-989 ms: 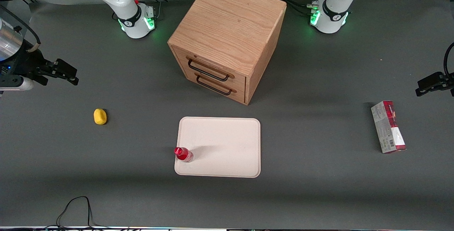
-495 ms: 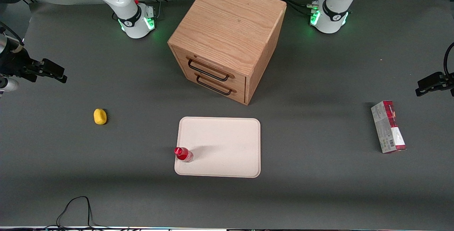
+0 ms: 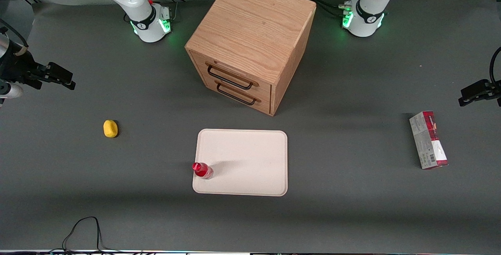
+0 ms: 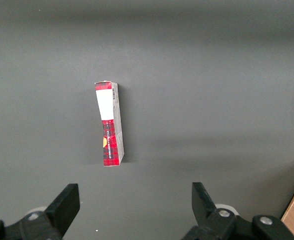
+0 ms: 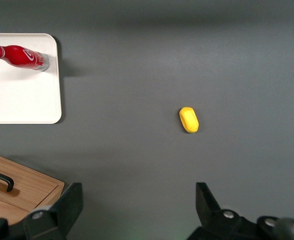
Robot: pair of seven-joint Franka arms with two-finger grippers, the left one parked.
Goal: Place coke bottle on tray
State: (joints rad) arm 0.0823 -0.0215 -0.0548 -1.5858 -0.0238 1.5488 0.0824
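Note:
The coke bottle (image 3: pixel 202 170), small with a red cap and red label, stands upright on the pale cream tray (image 3: pixel 250 157), right at the tray corner nearest the front camera on the working arm's side. My gripper (image 3: pixel 64 78) hangs open and empty above the bare table at the working arm's end, far from the tray and farther from the front camera than it. In the right wrist view the bottle (image 5: pixel 19 54) shows on the tray (image 5: pixel 22 100), with the open gripper (image 5: pixel 138 195) well apart from both.
A yellow lemon-like object (image 3: pixel 110 128) lies on the table between my gripper and the tray. A wooden two-drawer cabinet (image 3: pixel 250 43) stands farther from the front camera than the tray. A red-and-grey carton (image 3: pixel 428 140) lies toward the parked arm's end. A black cable (image 3: pixel 84 231) loops near the front edge.
My gripper has drawn back toward the working arm's end of the table, then nearly stopped. The bottle and tray have not moved.

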